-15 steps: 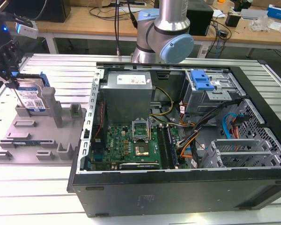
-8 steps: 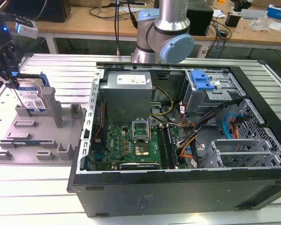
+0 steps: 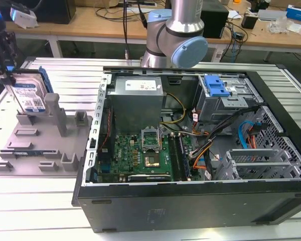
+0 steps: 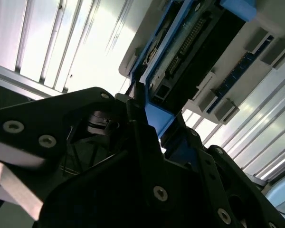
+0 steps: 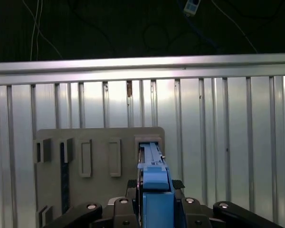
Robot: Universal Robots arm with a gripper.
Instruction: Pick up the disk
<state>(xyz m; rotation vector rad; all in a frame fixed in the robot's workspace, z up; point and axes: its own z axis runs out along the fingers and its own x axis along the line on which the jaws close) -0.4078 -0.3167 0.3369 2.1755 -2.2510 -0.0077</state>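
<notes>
Black gripper [image 5: 154, 209] pinching the blue-railed disk [image 5: 153, 178] on edge over the grey fixture tray [image 5: 99, 156].

In both wrist views the fingers [image 4: 147, 142] are pressing together on the disk [image 4: 190, 52] at its blue rail, connector side showing in the second wrist view. In the exterior view the gripper [image 3: 7, 68] is standing at the far left edge, gripping the disk [image 3: 29, 95] upright (label with barcodes facing out) with its lower end sitting among the posts at the back of the fixture tray [image 3: 35, 150]. The open computer case [image 3: 190, 145] is lying just beside the tray on the ribbed metal table [image 3: 35, 211], with the arm's base [image 3: 175, 35] rising behind it.
</notes>
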